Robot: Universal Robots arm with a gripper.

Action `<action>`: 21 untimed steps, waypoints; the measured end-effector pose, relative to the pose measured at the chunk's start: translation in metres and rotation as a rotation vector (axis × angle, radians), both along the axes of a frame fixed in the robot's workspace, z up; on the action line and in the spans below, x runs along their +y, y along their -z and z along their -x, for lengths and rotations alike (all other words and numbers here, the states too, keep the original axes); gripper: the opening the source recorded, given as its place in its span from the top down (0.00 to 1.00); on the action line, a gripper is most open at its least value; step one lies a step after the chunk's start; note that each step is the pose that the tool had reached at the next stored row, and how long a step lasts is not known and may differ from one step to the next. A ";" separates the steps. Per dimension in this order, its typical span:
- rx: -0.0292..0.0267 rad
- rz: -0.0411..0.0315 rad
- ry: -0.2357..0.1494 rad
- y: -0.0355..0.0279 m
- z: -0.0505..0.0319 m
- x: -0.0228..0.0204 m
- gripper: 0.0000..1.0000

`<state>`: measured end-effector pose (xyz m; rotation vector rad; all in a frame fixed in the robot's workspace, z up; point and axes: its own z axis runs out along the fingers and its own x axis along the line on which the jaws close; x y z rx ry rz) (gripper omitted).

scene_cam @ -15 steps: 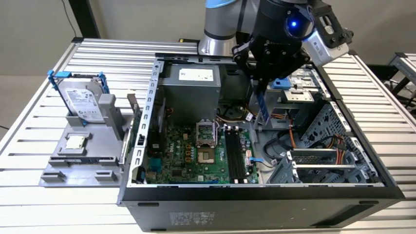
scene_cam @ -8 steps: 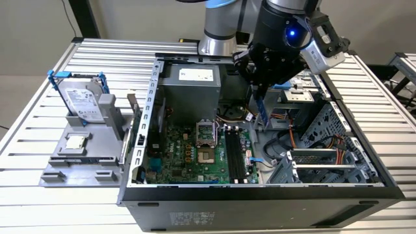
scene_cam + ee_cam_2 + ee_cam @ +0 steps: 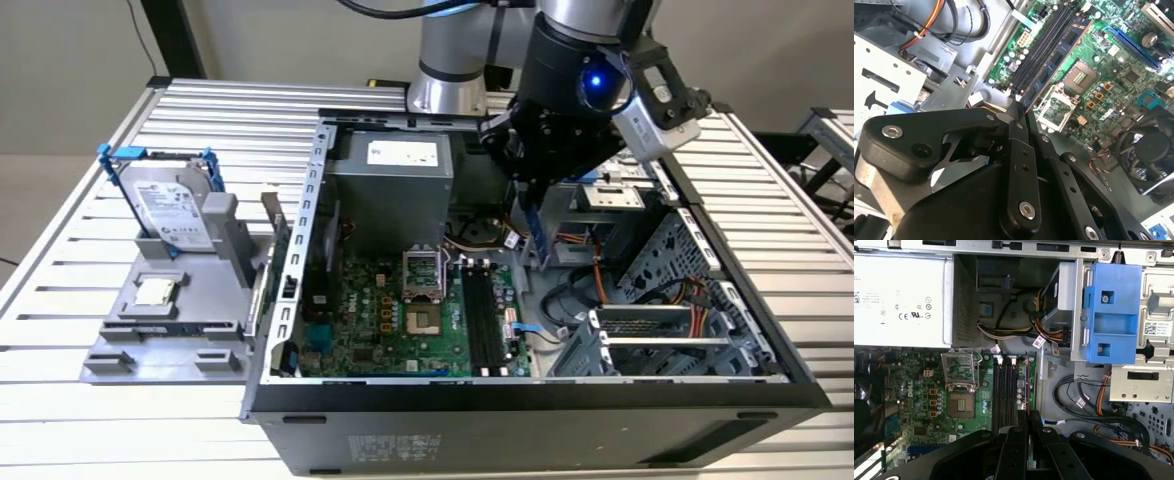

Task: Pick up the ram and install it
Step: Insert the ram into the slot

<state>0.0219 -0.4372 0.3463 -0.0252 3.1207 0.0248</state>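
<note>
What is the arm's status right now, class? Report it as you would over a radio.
Gripper shut on the thin dark ram stick. Stick held above the green motherboard, not seated. Long black slots unobstructed.

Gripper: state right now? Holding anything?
Gripper: closed, holding the ram by its middle, above the motherboard.
</note>
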 end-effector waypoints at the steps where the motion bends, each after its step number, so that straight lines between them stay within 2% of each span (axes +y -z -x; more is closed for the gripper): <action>1: 0.0001 0.0002 0.001 0.0013 -0.0004 0.0018 1.00; 4: 0.0002 0.0001 0.003 0.0062 -0.0019 0.0070 1.00; 7: 0.0002 -0.0001 0.005 0.0117 -0.0030 0.0091 1.00; 10: 0.0003 0.0005 0.006 0.0171 -0.0034 0.0097 1.00; 12: 0.0003 0.0041 0.006 0.0193 -0.0035 0.0098 1.00; 16: -0.0004 0.0042 0.006 0.0229 -0.0035 0.0098 1.00; 21: -0.0007 0.0034 0.008 0.0313 -0.0029 0.0099 1.00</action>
